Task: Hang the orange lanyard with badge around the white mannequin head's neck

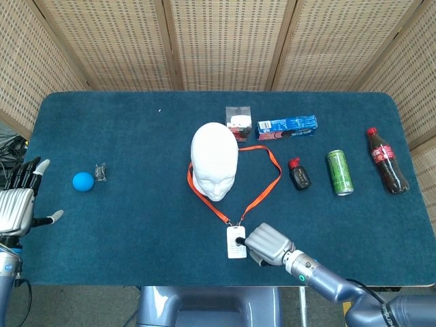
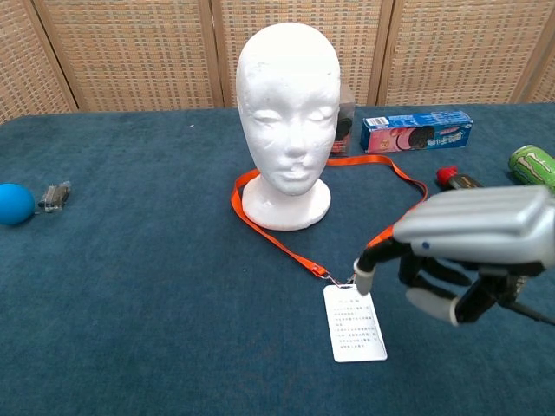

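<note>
Lanyard point(image 1: 262, 178) already looped round mannequin head point(image 1: 214, 160), strap stretched toward near edge; right hand point(image 2: 468, 251) lifted off badge, hovering above it. Left hand point(image 1: 17, 204) spread, empty, well apart.

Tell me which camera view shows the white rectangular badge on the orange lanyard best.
The chest view: the white rectangular badge lies large and near, faint print lines visible, clipped to the orange lanyard, a fingertip of the right hand hovering above it. The head view shows it small from above, beside that hand.
</note>
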